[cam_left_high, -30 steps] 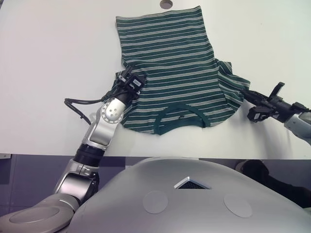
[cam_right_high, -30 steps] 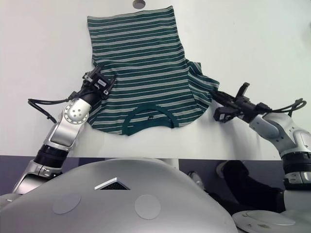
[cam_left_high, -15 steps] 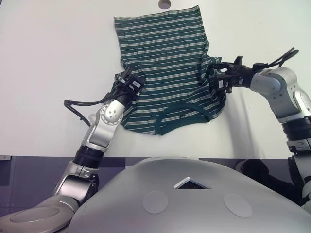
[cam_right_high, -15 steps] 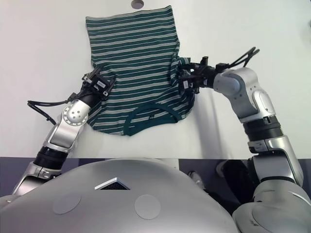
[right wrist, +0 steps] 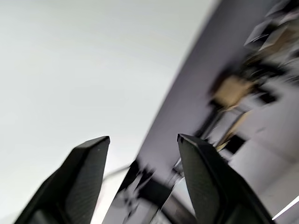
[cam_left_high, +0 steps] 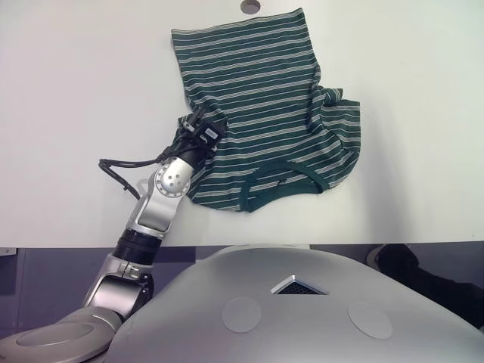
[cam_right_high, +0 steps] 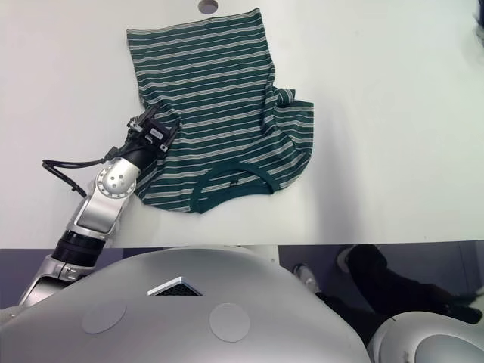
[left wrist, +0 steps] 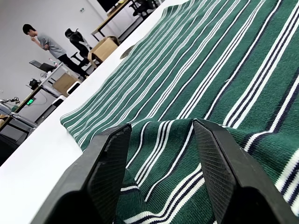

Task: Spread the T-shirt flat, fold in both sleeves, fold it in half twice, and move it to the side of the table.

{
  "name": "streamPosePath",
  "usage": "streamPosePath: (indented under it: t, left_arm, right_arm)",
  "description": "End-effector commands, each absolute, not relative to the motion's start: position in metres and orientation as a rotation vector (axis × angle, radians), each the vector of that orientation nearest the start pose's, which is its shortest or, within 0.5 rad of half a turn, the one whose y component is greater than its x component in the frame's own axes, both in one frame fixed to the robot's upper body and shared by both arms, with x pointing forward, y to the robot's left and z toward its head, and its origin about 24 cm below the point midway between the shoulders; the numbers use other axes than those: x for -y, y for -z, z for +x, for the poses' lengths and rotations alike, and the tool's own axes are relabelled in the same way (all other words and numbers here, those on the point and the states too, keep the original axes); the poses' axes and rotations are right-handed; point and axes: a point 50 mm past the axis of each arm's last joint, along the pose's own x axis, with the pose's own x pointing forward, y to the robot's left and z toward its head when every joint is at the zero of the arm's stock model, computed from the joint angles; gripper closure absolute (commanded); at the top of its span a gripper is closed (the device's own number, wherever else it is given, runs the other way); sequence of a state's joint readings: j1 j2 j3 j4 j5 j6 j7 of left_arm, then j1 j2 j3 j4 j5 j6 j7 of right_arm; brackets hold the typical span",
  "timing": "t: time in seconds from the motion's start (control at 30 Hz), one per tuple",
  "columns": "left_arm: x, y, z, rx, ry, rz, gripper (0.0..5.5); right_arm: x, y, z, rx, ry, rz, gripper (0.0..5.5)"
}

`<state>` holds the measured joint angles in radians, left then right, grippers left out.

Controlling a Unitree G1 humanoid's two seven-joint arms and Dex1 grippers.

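The green T-shirt (cam_left_high: 257,113) with white stripes lies on the white table (cam_left_high: 76,91), its collar (cam_left_high: 281,178) toward the near edge and its hem at the far side. Its right sleeve (cam_left_high: 342,125) lies crumpled beside the body, still sticking out. My left gripper (cam_left_high: 203,128) rests on the shirt's left sleeve area; in the left wrist view its fingers (left wrist: 110,177) stand apart, open, with a ridge of striped cloth (left wrist: 159,154) rising between them. My right gripper (right wrist: 140,177) is open with nothing between its fingers, above bare table near an edge.
A round hole (cam_left_high: 249,6) in the table sits just beyond the shirt's hem. A black cable (cam_left_high: 121,162) loops off my left forearm onto the table. Bare white table lies on both sides of the shirt; the front edge (cam_left_high: 340,243) runs close to the collar.
My right gripper carried the right sleeve inward, let it go, and the arm drew back out of the eye views. The left arm has stayed put.
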<state>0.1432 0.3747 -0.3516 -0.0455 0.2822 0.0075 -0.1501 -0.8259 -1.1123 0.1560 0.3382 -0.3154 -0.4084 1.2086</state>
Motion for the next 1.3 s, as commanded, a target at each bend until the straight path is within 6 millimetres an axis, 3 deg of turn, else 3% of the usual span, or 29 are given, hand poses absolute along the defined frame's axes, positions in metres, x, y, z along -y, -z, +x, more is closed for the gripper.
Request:
streamPosePath:
  t: [0.03,0.13,0.2,0.27,0.33,0.47,0.53,0.67,0.73,0.8,0.87,0.93,1.03,1.1,1.2,1.3]
  left_arm:
    - [-0.14,0.02,0.19,-0.223,0.492,0.573,3.03]
    - [-0.154,-0.01,0.207,-0.043,0.261,0.523,3.03]
    - [-0.164,-0.022,0.208,0.008,0.179,0.528,3.03]
    - [-0.169,-0.039,0.211,0.083,0.126,0.54,3.03]
    - [-0.171,-0.059,0.215,0.166,0.08,0.529,3.03]
    - [-0.167,-0.089,0.217,0.267,0.038,0.49,3.03]
    - [-0.169,-0.092,0.212,0.247,0.042,0.494,3.03]
    - [-0.179,-0.083,0.202,0.147,0.03,0.488,3.03]
    - [-0.179,-0.083,0.203,0.147,0.045,0.498,3.03]
    - [-0.182,-0.083,0.205,0.149,0.036,0.502,3.03]
    - [-0.185,-0.083,0.205,0.15,0.023,0.499,3.03]
    - [-0.187,-0.081,0.205,0.135,0.021,0.487,3.03]
    - [-0.199,-0.071,0.208,0.024,0.012,0.406,3.03]
    - [-0.205,-0.051,0.193,-0.225,-0.054,0.174,3.03]
    - [-0.193,-0.04,0.168,-0.513,-0.01,-0.238,3.03]
    - [-0.203,-0.06,0.161,-0.635,0.068,-0.31,2.74]
  right_arm:
    - [0.201,-0.202,0.326,0.105,-0.807,-1.165,2.81]
    - [0.157,-0.107,0.31,-0.073,-0.787,-0.712,2.81]
    - [0.131,-0.053,0.291,-0.246,-0.83,-0.633,2.81]
    - [0.111,-0.024,0.292,-0.357,-0.82,-0.668,2.81]
    - [0.1,-0.012,0.306,-0.429,-0.776,-0.761,2.81]
    - [0.073,-0.004,0.333,-0.505,-0.74,-0.879,2.81]
    - [0.071,-0.005,0.337,-0.511,-0.736,-0.893,2.81]
    - [0.1,0.006,0.315,-0.571,-0.876,-0.942,2.81]
    - [0.13,0.0,0.301,-0.543,-0.867,-1.013,2.81]
    - [0.143,-0.039,0.314,-0.317,-0.648,-0.977,2.81]
    - [0.147,-0.098,0.326,0.031,-0.424,-0.88,2.81]
    - [0.156,-0.123,0.317,0.149,-0.435,-0.873,2.81]
    - [0.176,-0.091,0.272,-0.016,-0.75,-1.008,2.81]
    - [0.194,-0.078,0.25,-0.107,-0.849,-1.049,2.81]
    - [0.199,-0.079,0.245,-0.082,-0.781,-1.048,2.81]
    - [0.191,-0.087,0.238,0.004,-0.65,-0.983,2.78]
